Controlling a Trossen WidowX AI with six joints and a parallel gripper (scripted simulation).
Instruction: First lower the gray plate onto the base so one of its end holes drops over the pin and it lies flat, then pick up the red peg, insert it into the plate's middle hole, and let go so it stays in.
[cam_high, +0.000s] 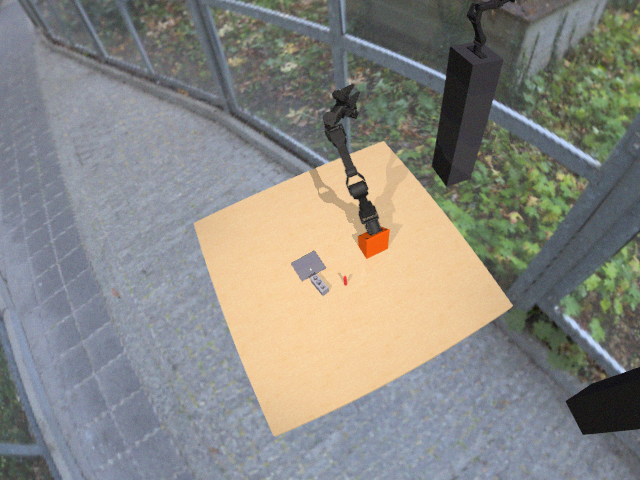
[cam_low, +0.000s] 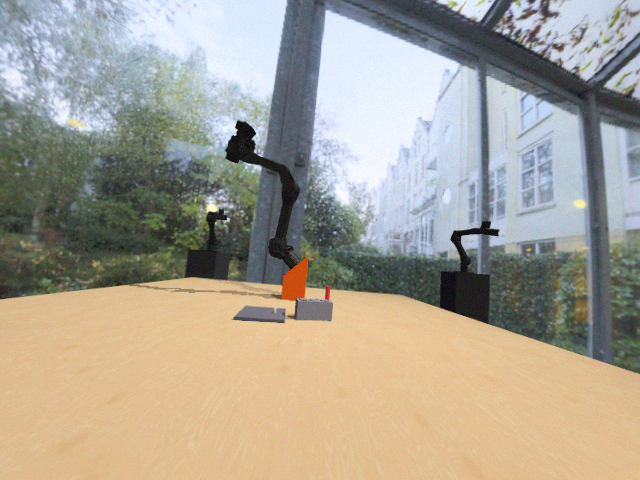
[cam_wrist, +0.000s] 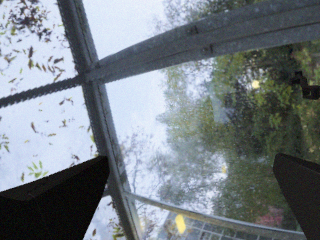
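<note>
The base (cam_high: 305, 262) (cam_low: 254, 314) is a thin dark gray slab lying flat on the table, with a small pale pin (cam_high: 310, 269) (cam_low: 275, 311) standing up from it. The gray plate (cam_high: 324, 291) (cam_low: 313, 311) is a thick oblong block with three holes along its top. It rests on the table just beside the base, off the pin. The red peg (cam_high: 345, 280) (cam_low: 327, 292) stands upright on the table, a little apart from the plate; its lower part is hidden in the exterior view. My gripper (cam_high: 351, 93) (cam_low: 246, 128) (cam_wrist: 192, 164) is open and empty, raised high and far from all of them.
The orange block (cam_high: 377, 242) (cam_low: 294, 281) at my arm's foot stands on the wooden table (cam_high: 330, 351) (cam_low: 310, 403), behind the peg. Black pedestals (cam_high: 465, 113) (cam_low: 465, 297) (cam_low: 206, 264) with other arms stand beyond the table's edge.
</note>
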